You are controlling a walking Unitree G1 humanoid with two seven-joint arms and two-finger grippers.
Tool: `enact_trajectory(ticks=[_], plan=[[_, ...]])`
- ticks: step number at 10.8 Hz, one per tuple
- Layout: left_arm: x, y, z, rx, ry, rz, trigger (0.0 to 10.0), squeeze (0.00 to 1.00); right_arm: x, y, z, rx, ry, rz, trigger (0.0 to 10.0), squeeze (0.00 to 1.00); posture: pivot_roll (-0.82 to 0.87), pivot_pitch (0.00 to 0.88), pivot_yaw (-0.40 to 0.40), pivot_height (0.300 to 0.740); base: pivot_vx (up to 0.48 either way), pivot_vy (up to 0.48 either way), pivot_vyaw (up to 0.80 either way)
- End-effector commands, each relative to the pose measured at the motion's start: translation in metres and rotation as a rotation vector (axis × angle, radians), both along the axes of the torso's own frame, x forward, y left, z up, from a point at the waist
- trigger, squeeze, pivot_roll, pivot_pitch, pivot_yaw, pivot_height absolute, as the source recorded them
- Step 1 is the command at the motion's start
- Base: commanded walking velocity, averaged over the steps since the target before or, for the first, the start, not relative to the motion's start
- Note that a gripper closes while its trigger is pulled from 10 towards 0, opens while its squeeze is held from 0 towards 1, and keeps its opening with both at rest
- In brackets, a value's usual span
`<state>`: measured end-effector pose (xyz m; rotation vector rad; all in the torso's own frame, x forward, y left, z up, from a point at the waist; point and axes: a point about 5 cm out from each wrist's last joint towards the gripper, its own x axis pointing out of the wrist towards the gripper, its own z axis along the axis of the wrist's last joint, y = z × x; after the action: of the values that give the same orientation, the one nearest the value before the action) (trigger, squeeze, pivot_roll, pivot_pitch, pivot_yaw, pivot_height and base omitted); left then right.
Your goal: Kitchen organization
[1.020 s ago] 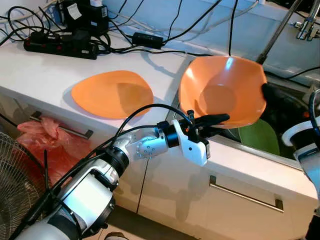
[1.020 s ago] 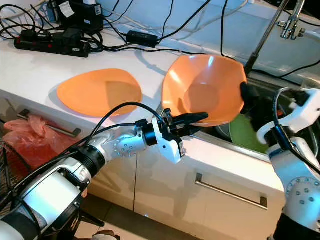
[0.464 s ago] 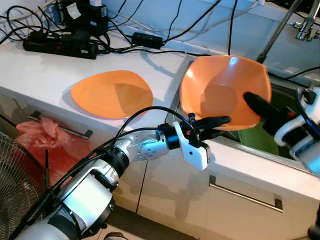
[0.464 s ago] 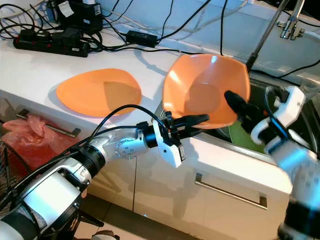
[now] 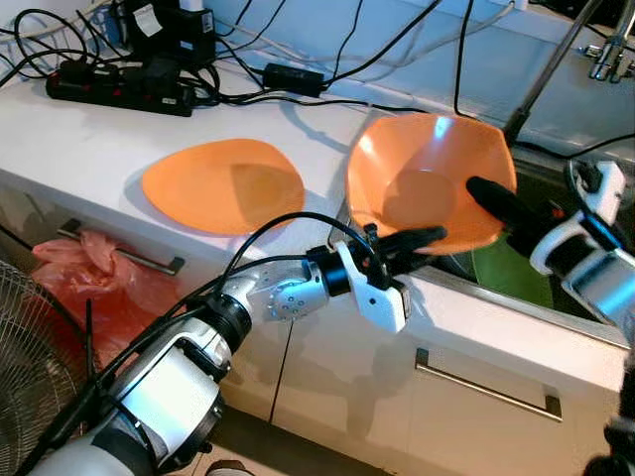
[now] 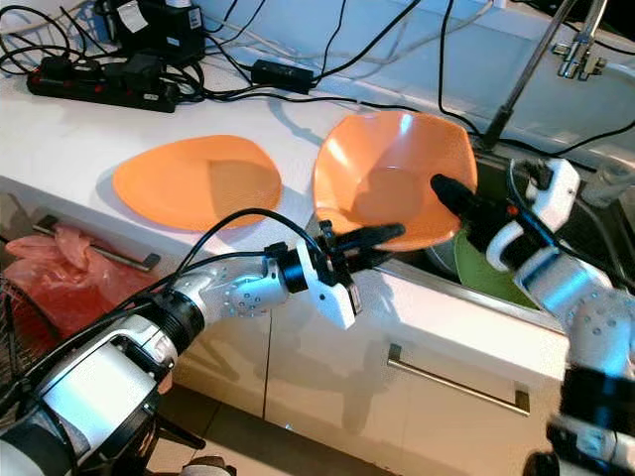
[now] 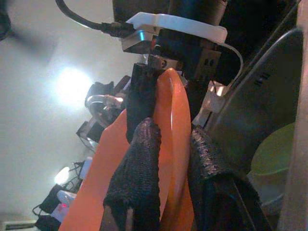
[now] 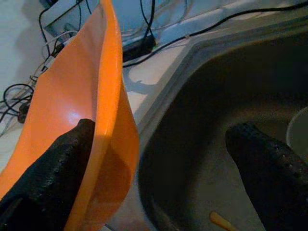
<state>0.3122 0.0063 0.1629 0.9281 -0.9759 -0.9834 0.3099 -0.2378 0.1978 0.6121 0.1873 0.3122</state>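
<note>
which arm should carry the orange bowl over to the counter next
Left. Its end effector is clamped on the orange plastic bowl's rim, nearer the white counter; the right end effector is open, one finger inside the bowl.

Green dish (image 5: pixel 516 273) in sink: mostly hidden behind orange bowl (image 5: pixel 422 178) and right gripper (image 5: pixel 496 203), shape not readable. Tap (image 5: pixel 607 45) cut off by top right edge; cables run out of the top edge. Left gripper (image 5: pixel 417 243): one finger hidden under the bowl's lower rim in the eye views.
</note>
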Motion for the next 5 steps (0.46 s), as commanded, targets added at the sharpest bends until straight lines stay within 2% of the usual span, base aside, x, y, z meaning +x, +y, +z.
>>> enact_trajectory(ticks=[1, 3, 5], plan=[[-0.013, -0.022, 0.019, -0.085, -0.066, -0.121, 0.0, 0.0, 0.005, 0.011, -0.009, -0.013, 0.043, 0.041, 10.0, 0.0, 0.17, 0.0, -0.164, 0.74, 0.0, 0.0, 0.0], [-0.012, -0.021, 0.02, -0.094, -0.072, -0.107, 0.0, 0.0, 0.005, 0.01, -0.023, -0.027, 0.097, 0.046, 10.0, 0.0, 0.18, 0.0, -0.165, 0.74, 0.0, 0.0, 0.0], [-0.012, -0.021, 0.018, -0.091, -0.07, -0.106, 0.0, 0.0, 0.006, 0.0, -0.036, -0.117, 0.161, 0.008, 10.0, 0.0, 0.18, 0.0, -0.165, 0.74, 0.0, 0.0, 0.0]])
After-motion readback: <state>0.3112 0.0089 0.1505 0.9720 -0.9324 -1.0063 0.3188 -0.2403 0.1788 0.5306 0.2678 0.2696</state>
